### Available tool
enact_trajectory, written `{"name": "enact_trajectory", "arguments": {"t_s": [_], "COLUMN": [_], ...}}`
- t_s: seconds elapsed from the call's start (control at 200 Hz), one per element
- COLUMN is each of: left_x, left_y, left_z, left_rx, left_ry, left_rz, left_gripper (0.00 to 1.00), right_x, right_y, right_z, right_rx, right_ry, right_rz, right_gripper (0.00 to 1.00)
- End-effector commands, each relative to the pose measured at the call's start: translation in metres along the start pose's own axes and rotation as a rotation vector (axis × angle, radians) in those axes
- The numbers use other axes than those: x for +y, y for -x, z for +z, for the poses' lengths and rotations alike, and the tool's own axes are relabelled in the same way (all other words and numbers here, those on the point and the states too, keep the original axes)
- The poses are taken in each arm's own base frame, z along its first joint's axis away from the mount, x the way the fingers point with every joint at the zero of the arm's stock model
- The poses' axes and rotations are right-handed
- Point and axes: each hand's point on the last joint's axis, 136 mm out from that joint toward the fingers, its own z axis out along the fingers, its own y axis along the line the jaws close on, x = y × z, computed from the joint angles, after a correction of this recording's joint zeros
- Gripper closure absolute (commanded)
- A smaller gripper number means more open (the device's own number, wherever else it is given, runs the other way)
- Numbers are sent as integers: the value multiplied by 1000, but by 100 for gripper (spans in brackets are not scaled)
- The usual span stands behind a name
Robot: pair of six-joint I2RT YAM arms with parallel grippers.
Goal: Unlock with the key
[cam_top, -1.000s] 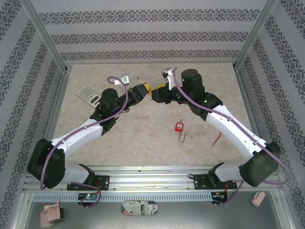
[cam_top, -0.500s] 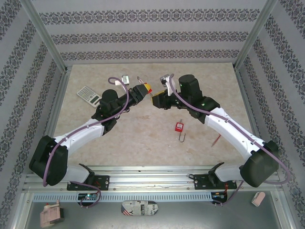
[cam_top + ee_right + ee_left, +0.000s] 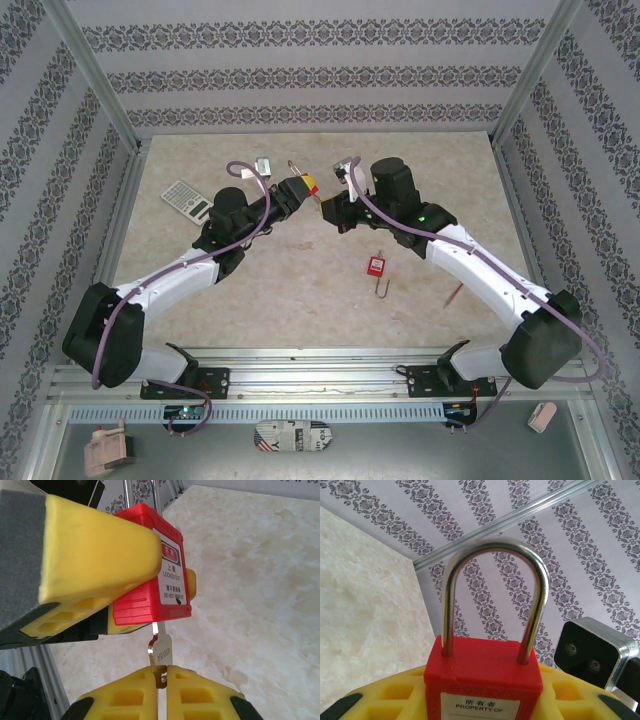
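Holding lock and key together over mid-table

Top external: I see both arms reaching inward, their tips meeting above the middle of the table (image 3: 250,300). The left gripper (image 3: 304,188) pinches a red padlock (image 3: 310,184) between its yellow fingers. The right gripper (image 3: 328,207) sits just beside it, to the lower right. A second red padlock (image 3: 377,266) lies on the table nearer the right arm, well apart from the held one. A calculator (image 3: 186,196) lies left of the left arm.

Left wrist: the red padlock (image 3: 482,672) is clamped between the 2 yellow fingers (image 3: 395,697). Its steel shackle (image 3: 495,555) stands upright with both legs seated in the body.

Right wrist: the right gripper's 2 fingers (image 3: 200,700) are pressed together on the key (image 3: 162,652), pinching its lower end. The blade points up and touches the underside of the red padlock (image 3: 150,580). How far it has gone in I cannot tell. One finger of the left gripper covers the lock's left side.
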Motion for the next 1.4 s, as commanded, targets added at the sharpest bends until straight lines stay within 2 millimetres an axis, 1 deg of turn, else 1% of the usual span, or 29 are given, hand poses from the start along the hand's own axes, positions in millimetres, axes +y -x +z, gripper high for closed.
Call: {"name": "enact_trajectory", "arguments": {"t_s": [0.0, 0.085, 0.335, 0.435, 0.505, 0.6, 0.769, 0.814, 0.904, 0.964, 1.094, 1.164, 1.234, 1.319, 1.394], "left_x": [-32, -29, -36, -48, -58, -77, -103, -109, -116, -121, -122, -115, -105, -93, -88], "left_y": [2, -1, -17, -19, -22, -23, -25, -28, -31, -30, -30, -29, -30, -27, -26], "left_z": [-2, -1, 6, 2, -2, -12, -24, -25, -23, -24, -21, -17, -10, -4, -2], "left_rx": [-2, 5, 56, 69, 88, 91, 101, 114, 145, 146, 162, 158, 162, 148, 144], "left_ry": [-136, -127, -185, -247, -283, -377, -564, -612, -641, -651, -651, -629, -574, -502, -469], "left_rz": [35, 33, 39, 70, 120, 187, 254, 260, 276, 288, 295, 278, 266, 255, 252], "left_gripper": [100, 100, 100, 100, 100, 100, 100, 100, 100, 100, 100, 100, 100, 100, 100], "right_x": [7, 8, 13, 11, 5, -1, -2, -6, -14, -17, -17, -14, -12, -7, -8], "right_y": [15, 19, 28, 31, 33, 38, 49, 52, 57, 60, 69, 73, 70, 63, 58], "right_z": [4, 4, 7, 4, 0, -5, -11, -13, -16, -19, -25, -26, -23, -16, -10], "right_rx": [-40, -45, -61, -68, -79, -94, -112, -120, -126, -129, -141, -145, -132, -109, -95], "right_ry": [41, 45, 81, 95, 108, 129, 187, 200, 209, 210, 228, 236, 204, 170, 139], "right_rz": [-1, -2, 9, 32, 64, 96, 137, 155, 183, 190, 197, 184, 156, 116, 102], "right_gripper": [94, 100, 100, 100, 100, 100, 100, 100, 100, 100, 100, 100, 100, 85, 80]}}
